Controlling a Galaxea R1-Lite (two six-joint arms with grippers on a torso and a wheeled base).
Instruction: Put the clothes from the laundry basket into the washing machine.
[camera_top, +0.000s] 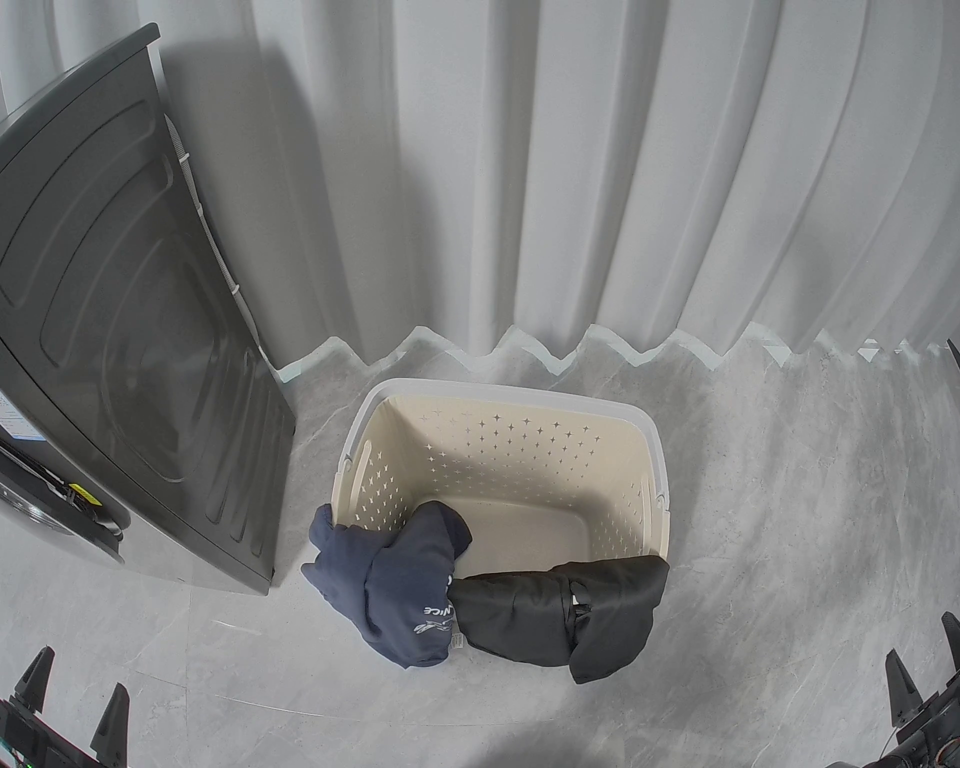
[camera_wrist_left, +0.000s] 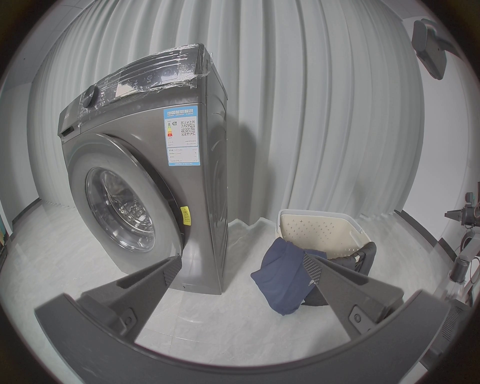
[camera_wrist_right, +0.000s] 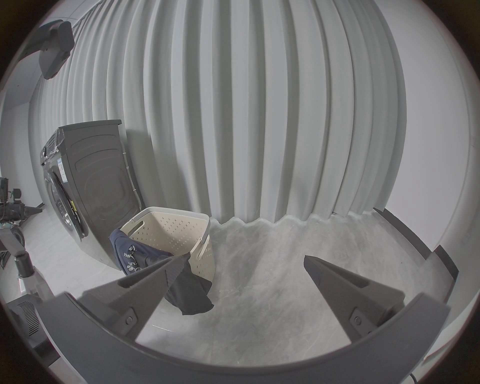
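Observation:
A cream laundry basket (camera_top: 505, 400) stands on the grey floor before the curtain. A navy garment (camera_top: 390, 585) hangs over its near left corner, and a black garment (camera_top: 560, 610) drapes over its near rim. The grey washing machine (camera_top: 120, 330) stands to the basket's left; its round door (camera_wrist_left: 122, 210) stands ajar in the left wrist view. My left gripper (camera_top: 72, 690) is high at the near left, open and holding nothing. My right gripper (camera_top: 925, 660) is high at the near right, open and holding nothing. In the wrist views the basket (camera_wrist_left: 320, 230) (camera_wrist_right: 170, 232) lies well beyond both grippers (camera_wrist_left: 242, 272) (camera_wrist_right: 245, 272).
White curtains (camera_top: 600, 170) hang close behind the basket. Bare grey floor (camera_top: 800, 520) stretches right of the basket and in front of it. A dark baseboard (camera_wrist_right: 415, 245) runs along the right wall.

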